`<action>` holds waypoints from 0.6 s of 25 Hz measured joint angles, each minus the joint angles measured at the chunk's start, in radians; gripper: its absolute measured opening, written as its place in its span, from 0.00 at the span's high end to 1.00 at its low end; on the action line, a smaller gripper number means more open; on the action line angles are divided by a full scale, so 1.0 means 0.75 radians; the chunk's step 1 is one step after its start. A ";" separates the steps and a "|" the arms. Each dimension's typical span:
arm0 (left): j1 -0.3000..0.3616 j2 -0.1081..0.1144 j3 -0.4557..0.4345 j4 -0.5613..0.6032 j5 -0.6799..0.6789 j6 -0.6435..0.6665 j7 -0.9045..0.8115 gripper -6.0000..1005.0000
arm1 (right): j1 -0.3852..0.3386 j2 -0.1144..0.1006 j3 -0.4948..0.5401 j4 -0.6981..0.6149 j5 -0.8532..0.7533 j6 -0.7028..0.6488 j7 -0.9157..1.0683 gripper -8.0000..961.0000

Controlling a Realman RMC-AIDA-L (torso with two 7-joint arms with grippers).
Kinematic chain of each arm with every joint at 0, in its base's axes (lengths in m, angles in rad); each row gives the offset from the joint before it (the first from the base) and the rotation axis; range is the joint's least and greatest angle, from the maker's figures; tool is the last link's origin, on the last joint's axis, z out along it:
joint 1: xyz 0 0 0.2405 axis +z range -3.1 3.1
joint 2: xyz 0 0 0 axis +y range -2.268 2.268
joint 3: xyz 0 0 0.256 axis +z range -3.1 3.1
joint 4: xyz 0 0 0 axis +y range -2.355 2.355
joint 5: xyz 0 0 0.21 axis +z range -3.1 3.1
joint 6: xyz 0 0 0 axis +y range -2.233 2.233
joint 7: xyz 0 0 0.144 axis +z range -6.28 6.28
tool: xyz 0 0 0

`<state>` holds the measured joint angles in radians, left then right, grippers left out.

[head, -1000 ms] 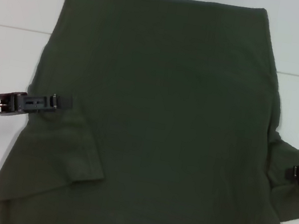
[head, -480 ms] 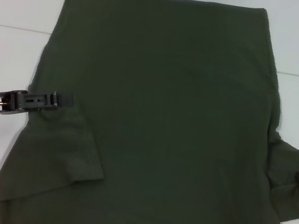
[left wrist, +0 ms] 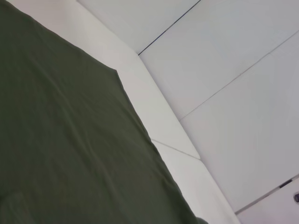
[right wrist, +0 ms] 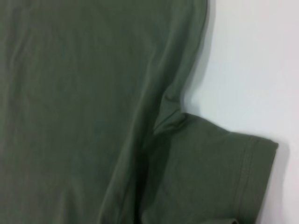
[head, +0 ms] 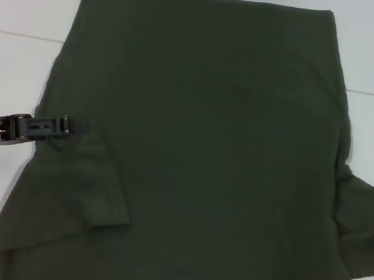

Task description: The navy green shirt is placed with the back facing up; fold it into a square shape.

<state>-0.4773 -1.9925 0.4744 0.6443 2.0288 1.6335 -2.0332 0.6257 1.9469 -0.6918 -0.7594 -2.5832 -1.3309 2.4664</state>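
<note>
Bright, even overhead light washes the white table [head: 10, 72] pale; views slightly soft, shadows faint.

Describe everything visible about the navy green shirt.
The navy green shirt is a dark olive, soft-looking, plain short-sleeved tee lying flat, spread over the white table. Its left sleeve is folded inward onto the body; the right sleeve sticks out. The left tool rests at its left edge.
</note>
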 joint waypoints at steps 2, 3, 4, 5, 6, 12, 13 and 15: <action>0.006 0.000 -0.001 0.000 -0.013 0.004 0.002 0.11 | -0.007 -0.003 0.017 -0.021 0.003 -0.020 0.000 0.94; 0.010 0.000 -0.005 0.001 -0.021 0.007 0.004 0.11 | -0.012 -0.006 0.026 -0.034 0.002 -0.027 0.000 0.95; 0.014 0.000 -0.012 0.003 -0.024 0.009 0.004 0.11 | -0.016 -0.009 0.033 -0.045 0.002 -0.032 0.000 0.96; 0.016 0.000 -0.016 0.004 -0.026 0.011 0.004 0.11 | -0.022 -0.014 0.046 -0.063 0.000 -0.035 0.002 0.96; 0.018 0.000 -0.027 0.006 -0.027 0.018 0.005 0.11 | -0.027 -0.019 0.056 -0.075 0.000 -0.039 0.004 0.96; 0.023 0.000 -0.082 0.008 -0.033 0.042 0.007 0.11 | -0.042 -0.060 0.128 -0.104 -0.002 -0.045 0.016 0.97; 0.024 0.000 -0.086 0.008 -0.035 0.042 0.007 0.11 | -0.042 -0.065 0.132 -0.106 -0.002 -0.048 0.016 0.97; 0.026 0.001 -0.090 0.008 -0.041 0.043 0.007 0.11 | -0.042 -0.072 0.138 -0.108 -0.004 -0.053 0.018 0.97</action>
<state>-0.4578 -1.9921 0.4068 0.6503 1.9984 1.6655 -2.0279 0.5941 1.8926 -0.5886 -0.8404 -2.5858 -1.3705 2.4800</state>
